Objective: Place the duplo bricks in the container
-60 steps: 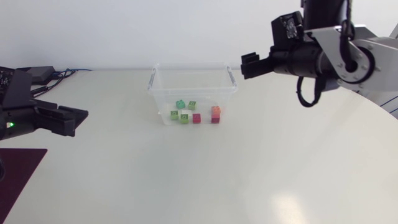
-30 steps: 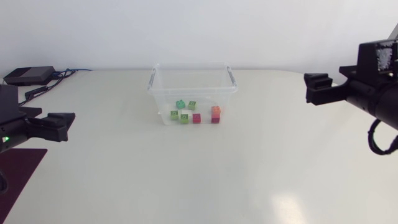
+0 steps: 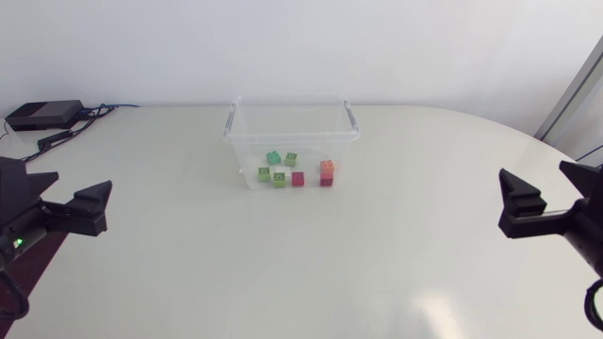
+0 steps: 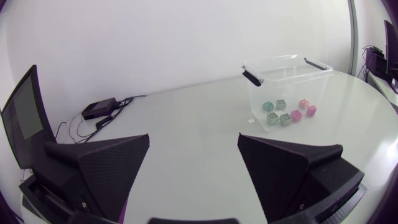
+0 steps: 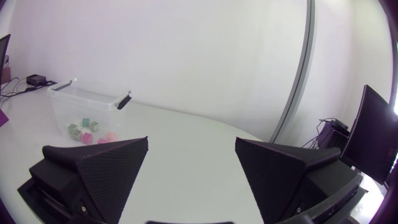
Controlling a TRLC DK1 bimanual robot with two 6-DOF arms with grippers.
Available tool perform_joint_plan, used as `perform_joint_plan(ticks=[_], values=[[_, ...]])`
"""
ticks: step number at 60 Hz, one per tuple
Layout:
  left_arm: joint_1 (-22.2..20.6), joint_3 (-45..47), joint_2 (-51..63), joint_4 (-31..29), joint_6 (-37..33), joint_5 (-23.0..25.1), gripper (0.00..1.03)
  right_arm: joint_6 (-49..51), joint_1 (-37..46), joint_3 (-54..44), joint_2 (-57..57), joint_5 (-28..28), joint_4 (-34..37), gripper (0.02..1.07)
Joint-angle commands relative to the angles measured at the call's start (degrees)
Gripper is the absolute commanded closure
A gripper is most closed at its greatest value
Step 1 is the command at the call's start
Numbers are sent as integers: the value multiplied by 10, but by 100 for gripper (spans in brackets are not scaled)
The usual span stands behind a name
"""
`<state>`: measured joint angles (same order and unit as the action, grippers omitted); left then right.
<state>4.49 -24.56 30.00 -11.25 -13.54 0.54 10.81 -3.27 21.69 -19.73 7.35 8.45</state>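
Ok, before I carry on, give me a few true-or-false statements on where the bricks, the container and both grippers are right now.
1. The coloured duplo bricks lie inside the clear plastic container. True.
2. The left gripper is shut on a green brick. False: it is open and holds nothing.
3. The right gripper hangs over the container. False: it is open at the right side of the table, well apart from the container.
4. The container stands upright with no lid on. True.
5. One brick lies on the table outside the container. False: none shows there; the red brick is inside too.
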Motion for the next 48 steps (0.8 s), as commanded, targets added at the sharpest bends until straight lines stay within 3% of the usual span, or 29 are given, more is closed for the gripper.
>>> perform_joint_plan(ticks=[1, 48], values=[[-6, 29, -25, 14, -5, -4, 4, 11, 11, -26, 33, 1, 5, 6], [-39, 214, -260, 98, 115, -5, 4, -91, 29, -189, 173, -63, -72, 6]])
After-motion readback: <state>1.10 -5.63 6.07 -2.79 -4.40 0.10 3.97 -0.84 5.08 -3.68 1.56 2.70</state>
